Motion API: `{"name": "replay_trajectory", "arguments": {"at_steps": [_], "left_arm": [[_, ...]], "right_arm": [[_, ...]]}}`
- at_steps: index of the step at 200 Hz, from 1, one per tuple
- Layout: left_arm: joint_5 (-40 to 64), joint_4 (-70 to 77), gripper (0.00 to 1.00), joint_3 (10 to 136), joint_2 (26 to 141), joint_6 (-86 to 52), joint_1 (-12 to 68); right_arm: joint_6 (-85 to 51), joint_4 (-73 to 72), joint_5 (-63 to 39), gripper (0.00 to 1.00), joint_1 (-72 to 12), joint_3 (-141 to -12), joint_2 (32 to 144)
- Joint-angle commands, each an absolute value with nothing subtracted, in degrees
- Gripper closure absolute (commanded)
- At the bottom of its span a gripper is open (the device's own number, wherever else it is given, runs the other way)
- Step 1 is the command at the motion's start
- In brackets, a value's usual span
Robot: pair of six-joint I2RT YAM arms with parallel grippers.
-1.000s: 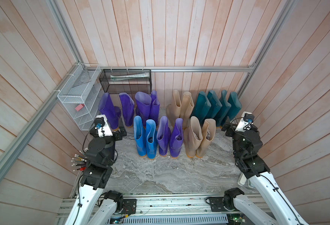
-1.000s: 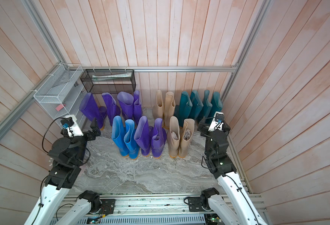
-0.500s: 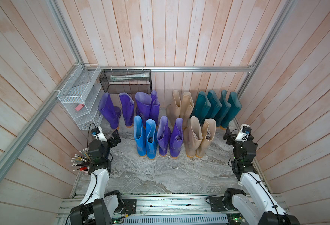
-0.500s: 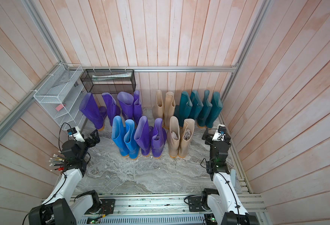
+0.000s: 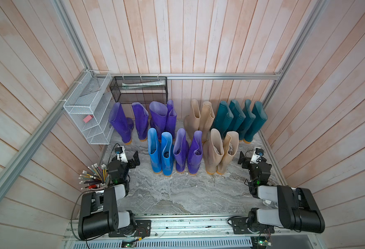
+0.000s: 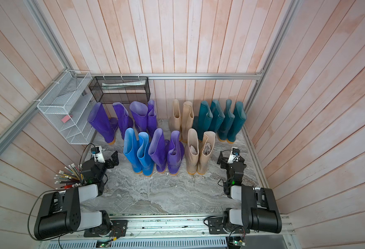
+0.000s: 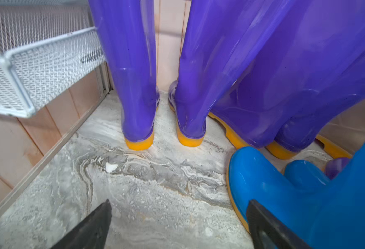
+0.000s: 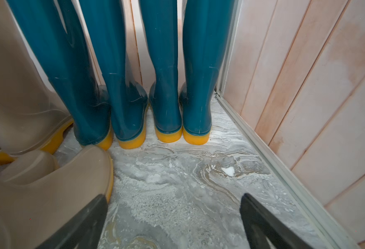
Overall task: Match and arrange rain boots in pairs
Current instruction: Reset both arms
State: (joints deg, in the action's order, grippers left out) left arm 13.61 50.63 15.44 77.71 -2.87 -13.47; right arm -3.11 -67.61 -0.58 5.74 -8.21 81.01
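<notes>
The rain boots stand upright in two rows on the marble floor (image 5: pixel 177 194). The back row has several purple boots (image 5: pixel 121 122), a beige pair (image 5: pixel 201 116) and several dark teal boots (image 5: pixel 239 118). In front stand a blue pair (image 5: pixel 160 151), a purple pair (image 5: pixel 186 151) and a beige pair (image 5: pixel 218 151). My left gripper (image 5: pixel 134 160) (image 7: pixel 179 217) hangs open low over the floor, left of the blue boots (image 7: pixel 285 194). My right gripper (image 5: pixel 243 160) (image 8: pixel 175 215) is open too, beside the front beige boot (image 8: pixel 48 189) and facing the teal boots (image 8: pixel 166 86). Neither holds anything.
A white wire shelf (image 5: pixel 86 112) sticks out from the left wall, close to the left arm. A black mesh basket (image 5: pixel 138 90) hangs on the back wall. A cup of pencils (image 5: pixel 95 176) stands by the left arm. Wooden walls enclose three sides.
Both arms have drawn back from a raised reach and folded down toward the front rail, bringing the open grippers low over the floor. The boots have not moved.
</notes>
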Motion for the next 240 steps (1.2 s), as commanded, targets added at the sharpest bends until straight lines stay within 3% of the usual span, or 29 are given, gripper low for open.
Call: {"name": "replay_trajectory", "arguments": {"at_steps": [1,11,37,70,130,200,216,240], "left_arm": [[17.05,51.94,0.00,17.23,78.67,-0.13,-13.47],[17.65,51.89,0.00,18.02,79.67,0.11,-13.34],[19.82,48.50,0.00,20.28,80.91,1.48,-12.85],[20.84,46.96,0.00,21.19,81.20,2.72,-12.21],[16.79,59.15,0.00,12.11,76.02,0.26,-12.75],[22.92,60.11,0.00,11.40,74.08,-8.44,-16.00],[18.76,63.14,0.00,11.55,77.63,-6.21,-12.28],[23.61,72.24,0.00,12.73,86.79,-7.95,-12.45]], "right_arm": [[-6.10,-86.10,-1.60,0.02,6.13,-6.15,88.41],[-5.97,-94.47,-2.23,0.02,6.11,-4.81,91.89],[-6.40,-82.63,-0.31,0.02,6.11,-8.56,88.96],[-6.07,-82.50,-0.02,0.02,5.67,-9.04,89.41],[-5.67,-81.54,1.40,0.02,4.97,-9.56,89.38],[-5.30,-80.60,2.89,0.02,4.30,-10.02,89.35],[-5.21,-80.36,3.38,0.02,4.01,-10.19,89.33],[-5.11,-80.31,3.58,0.02,3.95,-10.20,89.38]]}}
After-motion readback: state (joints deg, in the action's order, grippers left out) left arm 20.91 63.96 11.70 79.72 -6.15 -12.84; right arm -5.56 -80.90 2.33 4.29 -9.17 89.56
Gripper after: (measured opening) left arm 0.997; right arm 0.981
